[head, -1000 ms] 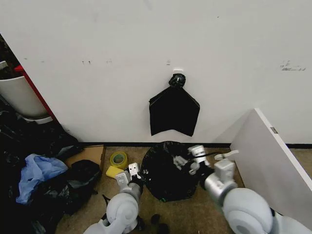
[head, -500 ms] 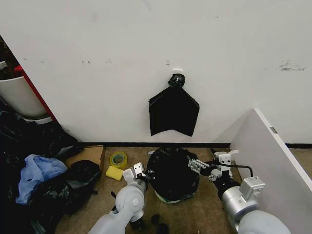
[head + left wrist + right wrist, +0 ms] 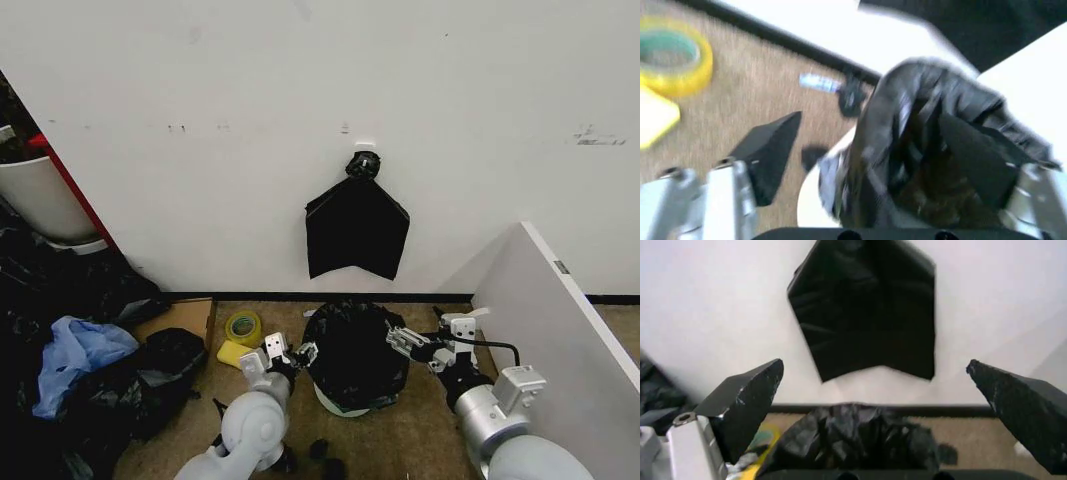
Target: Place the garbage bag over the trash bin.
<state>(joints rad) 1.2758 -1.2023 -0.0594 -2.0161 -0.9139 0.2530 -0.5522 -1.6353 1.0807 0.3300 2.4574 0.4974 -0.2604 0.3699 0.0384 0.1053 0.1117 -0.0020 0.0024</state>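
We see garbage bag (image 3: 352, 345) draped over trash bin (image 3: 345, 402); left gripper (image 3: 284, 355) and right gripper (image 3: 415, 347) flank it, fingers apart, so nothing gripped

no readable text, labels, brands, numbers or signs anywhere

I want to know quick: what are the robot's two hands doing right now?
Left gripper: open, beside the bag, holding nothing.
Right gripper: open, on the bag's other side, holding nothing.
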